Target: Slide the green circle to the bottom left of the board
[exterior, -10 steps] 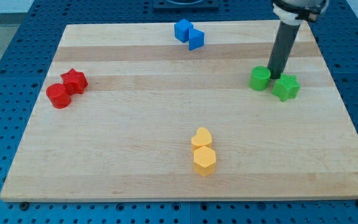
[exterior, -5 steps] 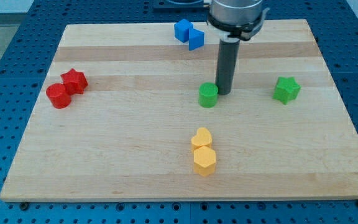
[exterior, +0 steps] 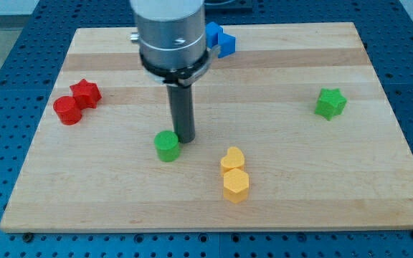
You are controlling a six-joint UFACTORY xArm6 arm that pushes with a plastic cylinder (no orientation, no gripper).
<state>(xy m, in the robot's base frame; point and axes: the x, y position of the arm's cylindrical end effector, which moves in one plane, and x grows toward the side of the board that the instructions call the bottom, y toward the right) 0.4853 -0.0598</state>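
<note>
The green circle (exterior: 167, 146) is a small green cylinder lying left of the board's middle, a little below centre. My tip (exterior: 184, 138) stands right against its upper right side. The rod rises from there to the arm's grey body at the view's top. A green star (exterior: 330, 103) sits alone at the view's right.
A yellow heart (exterior: 232, 158) and a yellow hexagon (exterior: 236, 184) lie touching just right of the green circle, lower down. A red star (exterior: 86, 92) and a red circle (exterior: 67, 110) sit at the left edge. Two blue blocks (exterior: 219, 39) sit at the top, partly behind the arm. The wooden board (exterior: 106, 193) spans the view.
My tip has pushed the green circle away from the green star, leftward and downward across the board, from the right side to left of centre. The other blocks have not moved.
</note>
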